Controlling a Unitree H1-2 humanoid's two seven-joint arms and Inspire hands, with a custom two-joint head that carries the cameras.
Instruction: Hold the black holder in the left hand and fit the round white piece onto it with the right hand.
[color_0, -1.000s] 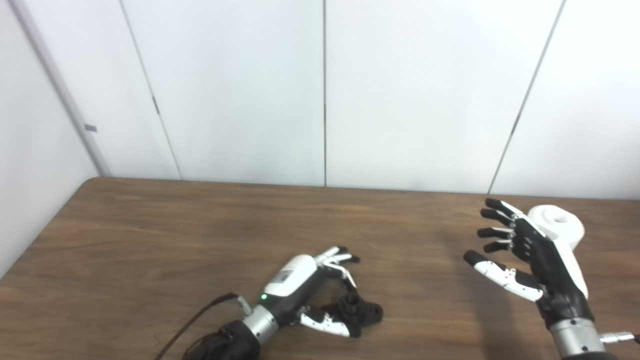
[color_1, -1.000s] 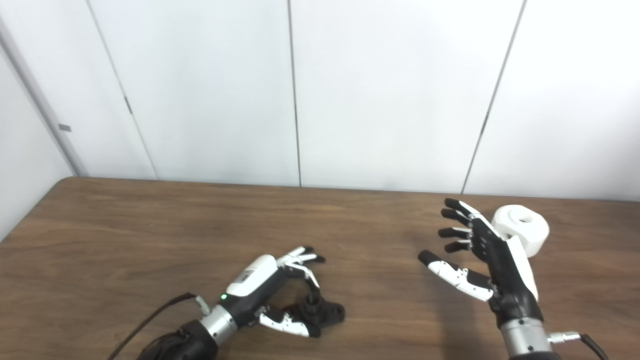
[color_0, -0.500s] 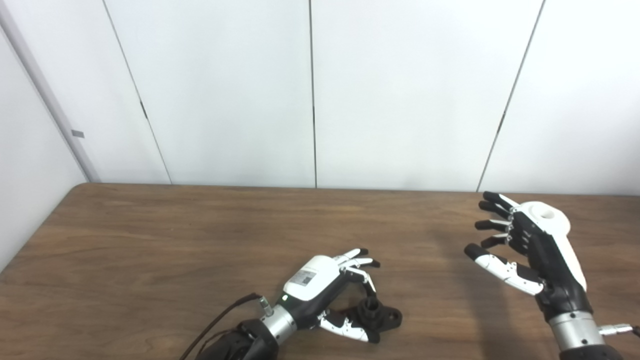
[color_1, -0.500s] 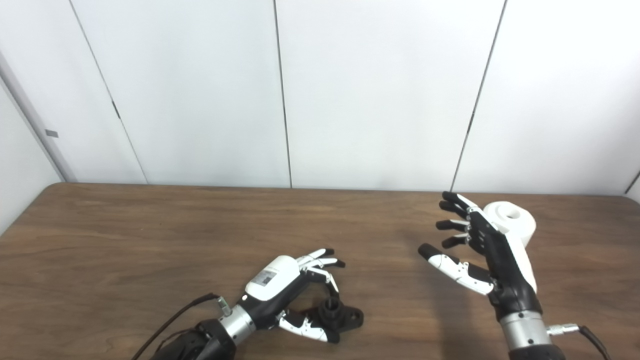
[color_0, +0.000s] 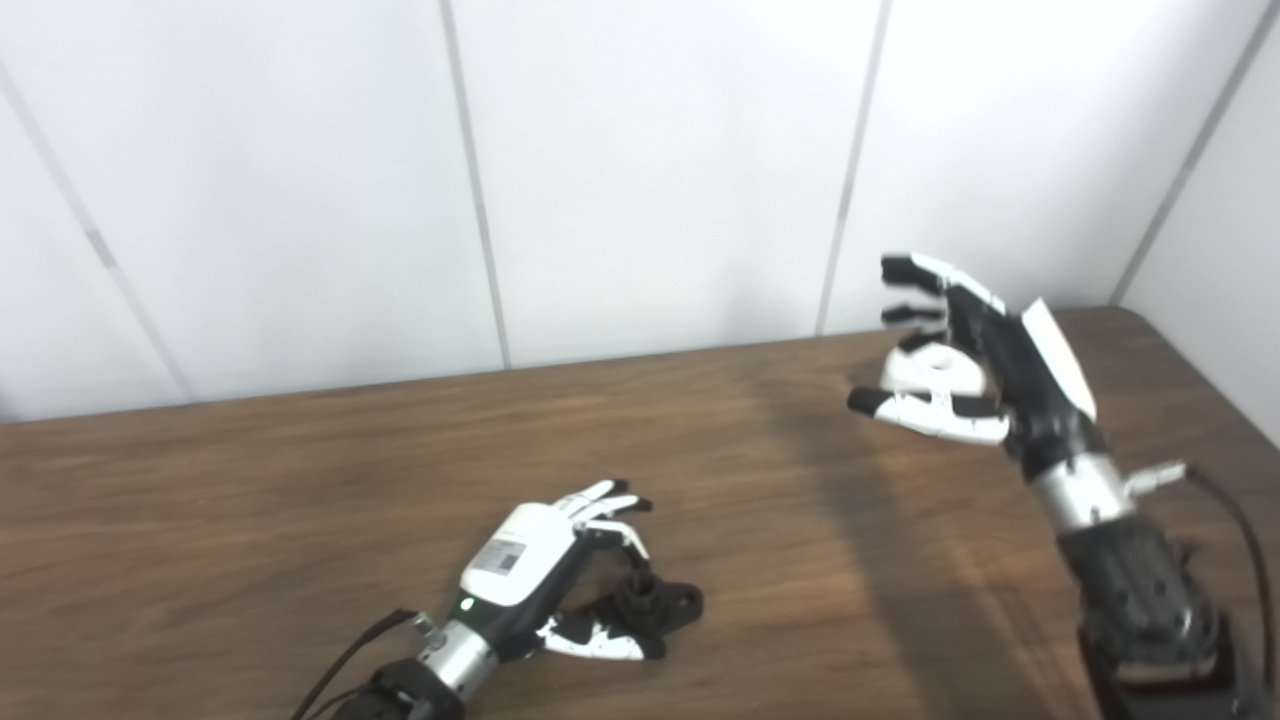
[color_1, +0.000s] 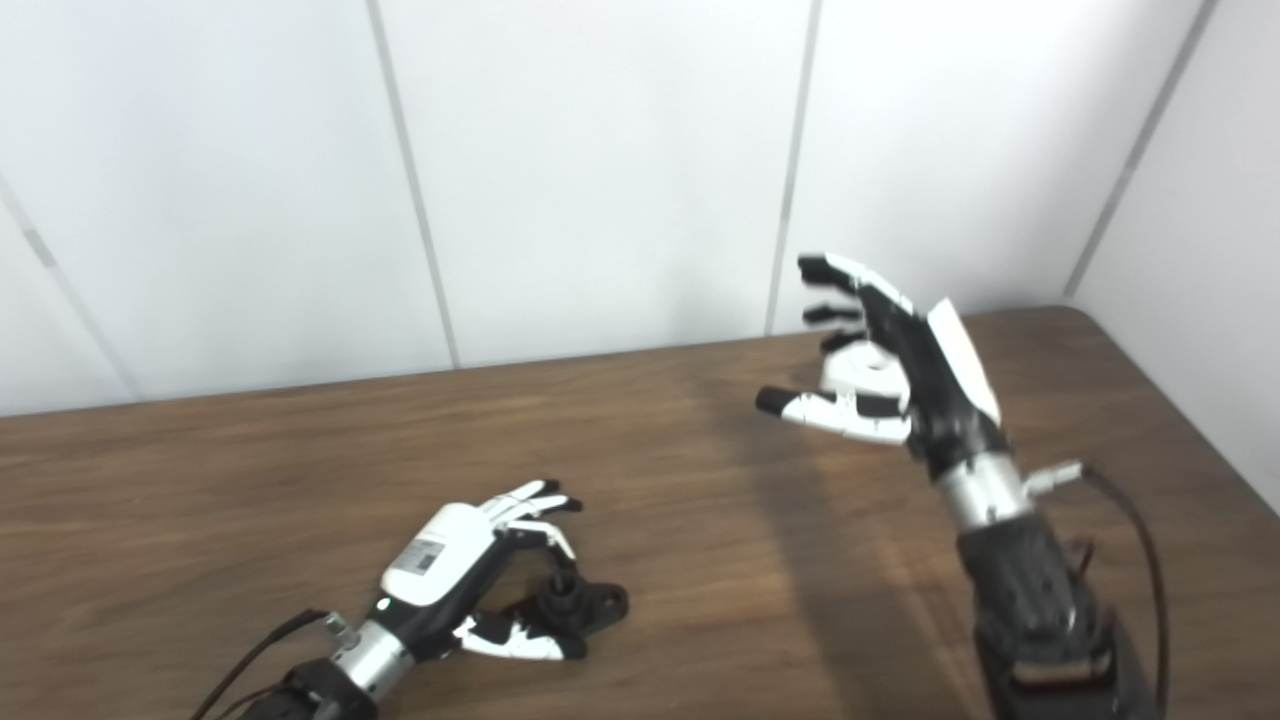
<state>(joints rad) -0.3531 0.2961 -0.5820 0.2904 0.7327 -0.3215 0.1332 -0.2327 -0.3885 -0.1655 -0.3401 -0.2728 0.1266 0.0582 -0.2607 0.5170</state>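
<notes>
The black holder (color_0: 660, 603) rests on the wooden table (color_0: 250, 500), near the front. My left hand (color_0: 545, 570) is curled around it: the fingers arch over its upright post and the thumb lies against the front of its base. The round white piece (color_0: 935, 366) sits at the back right of the table. It shows only partly, between the fingers and thumb of my right hand (color_0: 965, 365). That hand is open, fingers spread, raised in front of and over the piece, holding nothing.
White wall panels (color_0: 650, 170) stand right behind the table's far edge. The table's right edge (color_0: 1215, 390) runs close beside my right arm. A cable (color_0: 1235, 530) hangs from the right wrist. Bare wood lies between the two hands.
The camera has swung to the right. My right hand has lifted and moved over the white piece, which now shows between its fingers. My left hand keeps its curl around the holder.
</notes>
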